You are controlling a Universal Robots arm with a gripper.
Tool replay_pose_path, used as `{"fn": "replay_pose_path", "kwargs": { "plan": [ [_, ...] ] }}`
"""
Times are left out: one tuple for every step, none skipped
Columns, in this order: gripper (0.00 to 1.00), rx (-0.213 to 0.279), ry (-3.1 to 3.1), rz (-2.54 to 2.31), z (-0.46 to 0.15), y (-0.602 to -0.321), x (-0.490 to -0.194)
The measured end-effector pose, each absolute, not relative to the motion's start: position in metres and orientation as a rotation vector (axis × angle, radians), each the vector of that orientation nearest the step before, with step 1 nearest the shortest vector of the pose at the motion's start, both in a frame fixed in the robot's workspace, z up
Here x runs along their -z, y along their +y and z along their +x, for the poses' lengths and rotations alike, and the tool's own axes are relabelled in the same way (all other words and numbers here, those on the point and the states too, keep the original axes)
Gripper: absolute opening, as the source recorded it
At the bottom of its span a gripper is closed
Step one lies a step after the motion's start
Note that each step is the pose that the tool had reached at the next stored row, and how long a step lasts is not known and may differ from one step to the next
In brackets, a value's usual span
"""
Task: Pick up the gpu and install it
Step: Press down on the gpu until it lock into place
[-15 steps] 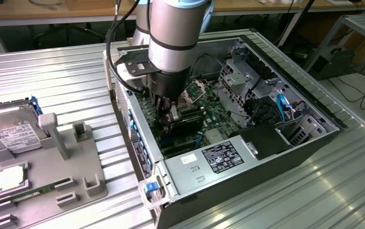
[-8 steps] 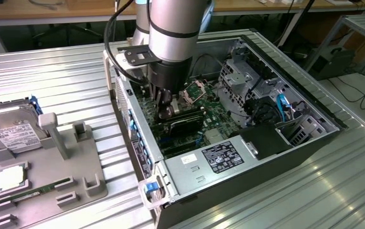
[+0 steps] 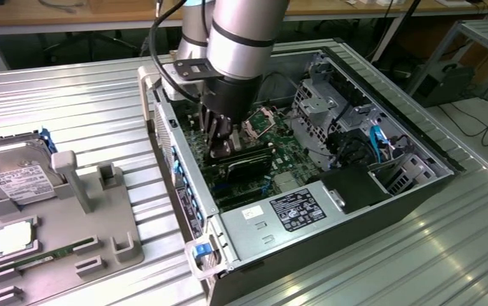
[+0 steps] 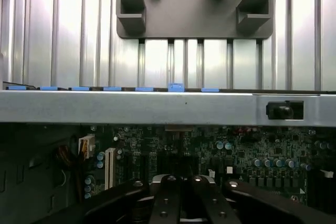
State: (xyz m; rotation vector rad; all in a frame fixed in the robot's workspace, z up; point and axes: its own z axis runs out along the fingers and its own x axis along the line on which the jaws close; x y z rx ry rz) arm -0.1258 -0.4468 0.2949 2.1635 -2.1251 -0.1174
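one open computer case (image 3: 414, 137), one hard drive (image 3: 19, 178), one grey holder tray (image 3: 65, 245), one gpu (image 3: 248, 164)

Ribbed shiny metal table (image 3: 83, 108), matt grey plastic holder (image 3: 74, 217), glossy black gpu (image 3: 246, 164)

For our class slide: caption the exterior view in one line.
Robot arm's shut tool pressing the gpu onto the motherboard inside the open computer case.
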Motion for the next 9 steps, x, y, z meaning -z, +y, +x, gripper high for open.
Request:
{"fn": "replay_pose_path", "kwargs": {
  "plan": [
    [0.11,0.137,-2.115,2.154,-0.124,-0.447,-0.295],
    [0.11,0.156,-2.105,2.144,-0.122,-0.447,-0.295],
    [0.11,0.174,-2.095,2.134,-0.121,-0.447,-0.295],
    [0.11,0.197,-2.083,2.122,-0.118,-0.447,-0.295],
    [0.11,0.218,-2.072,2.111,-0.115,-0.447,-0.295],
    [0.11,0.24,-2.059,2.099,-0.112,-0.447,-0.295],
    [0.11,0.255,-2.051,2.091,-0.109,-0.447,-0.295],
    [0.11,0.27,-2.042,2.082,-0.107,-0.447,-0.295],
    [0.11,0.289,-2.031,2.072,-0.104,-0.447,-0.295]
  ]
}}
